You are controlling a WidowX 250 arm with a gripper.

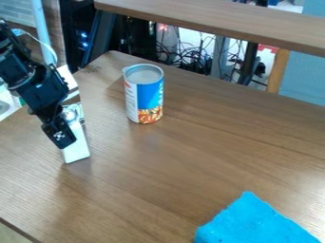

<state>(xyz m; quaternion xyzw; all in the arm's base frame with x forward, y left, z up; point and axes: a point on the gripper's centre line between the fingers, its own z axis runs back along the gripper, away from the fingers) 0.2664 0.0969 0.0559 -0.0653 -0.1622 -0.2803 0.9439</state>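
Where the black arm slants in from the upper left of the camera view, its gripper hangs low over the left part of the brown wooden table. How far open the gripper is cannot be told, since its dark body hides the grasp. Right against it in this view is a narrow white block with a shiny, silvery upper part; it leans slightly, its lower end pointing toward the near side of the table. Whether the gripper has hold of the block or merely overlaps it cannot be told either.

To the right of the gripper and a little farther back, well apart from it, a can stands upright, its round grey top facing up and its label white and blue with orange-brown below. A bright blue cloth lies at the lower right. Beyond the table's far edge are tangled dark cables, and a wooden board crosses the top.
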